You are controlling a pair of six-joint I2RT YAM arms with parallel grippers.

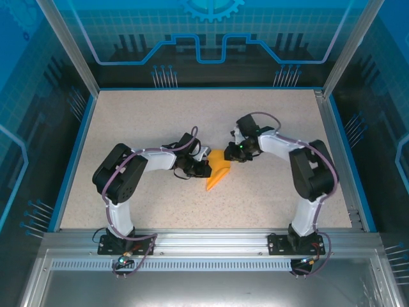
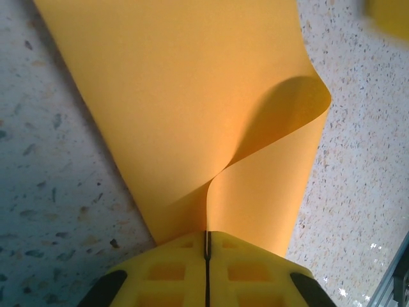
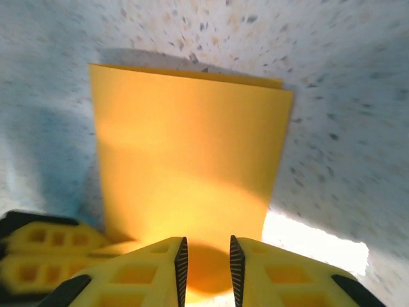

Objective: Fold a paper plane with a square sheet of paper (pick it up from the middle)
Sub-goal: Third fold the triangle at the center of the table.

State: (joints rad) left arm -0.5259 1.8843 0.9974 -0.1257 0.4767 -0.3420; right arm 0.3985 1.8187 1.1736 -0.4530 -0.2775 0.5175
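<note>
Left hand: nearest the left wrist camera, its two yellow fingers are pressing flat together, with only a thin dark seam between them. They are clamping one edge of the sheet of paper. Directly ahead of the fingertips the orange sheet is rising out of the grip. To the hand's right it is curling over into an open loop. Ahead and to the hand's left it is spreading out as a smooth panel over the speckled desk.

From above, the left arm and the right arm are reaching inward. The folded sheet is lying between the two hands, with one sharp tip pointing back toward the arm bases.

Right hand: its yellow fingers are standing slightly apart, leaving a narrow gap. A rounded piece of the sheet is showing in that gap, and neither pad is seen pressing on it. Ahead of the fingertips the sheet is lying flat on the desk as a layered panel with a straight far edge. The left hand's fingers are sitting just to the right hand's left, beside the sheet.
</note>
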